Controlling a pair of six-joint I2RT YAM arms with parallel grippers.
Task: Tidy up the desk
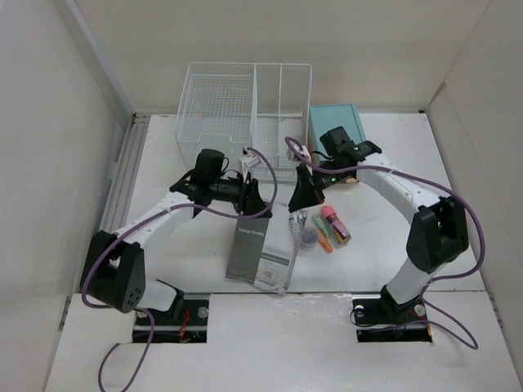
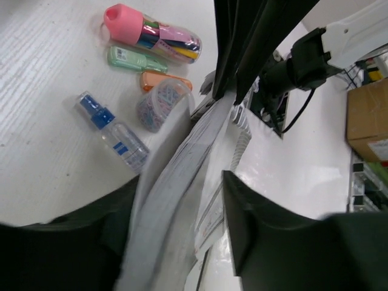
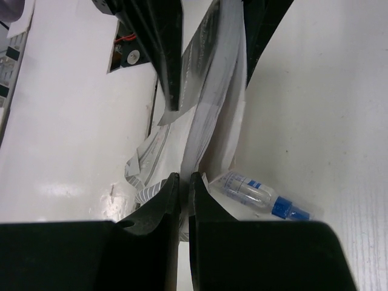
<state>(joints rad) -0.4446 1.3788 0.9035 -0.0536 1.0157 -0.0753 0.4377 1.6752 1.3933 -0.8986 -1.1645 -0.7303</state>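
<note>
White walls enclose the desk [image 1: 392, 163], a matte white tabletop that fills the middle of the overhead view from side to side.

At upper centre stands a white wire-mesh basket [image 1: 245, 67], and a teal box [image 1: 335, 118] stands just beside it on the right. Both grippers sit below these, near the centre of the frame.

A paper stack [image 1: 257, 253], with a grey booklet on top and a spiral-bound pad beside it, lies at lower centre.

The left gripper [image 1: 260, 200] is at the stack's upper left. Its fingers [image 2: 273, 242] stand apart with the sheets passing between them. Whether they press on the paper cannot be told.

The right gripper [image 1: 304, 196] is at the stack's upper right. Its fingers [image 3: 160, 206] are drawn almost together and pinch the edge of the sheets.

Small things crowd the desk just right of the stack:
- a pink-capped pen tube [image 2: 151, 33]
- a green highlighter [image 2: 136, 59]
- an orange highlighter [image 2: 163, 79]
- a clear jar of coloured clips [image 2: 157, 106], partly covered by the papers
- a blue-capped spray bottle [image 2: 112, 130], lying on its side near the paper edge and close to the right fingers
</note>
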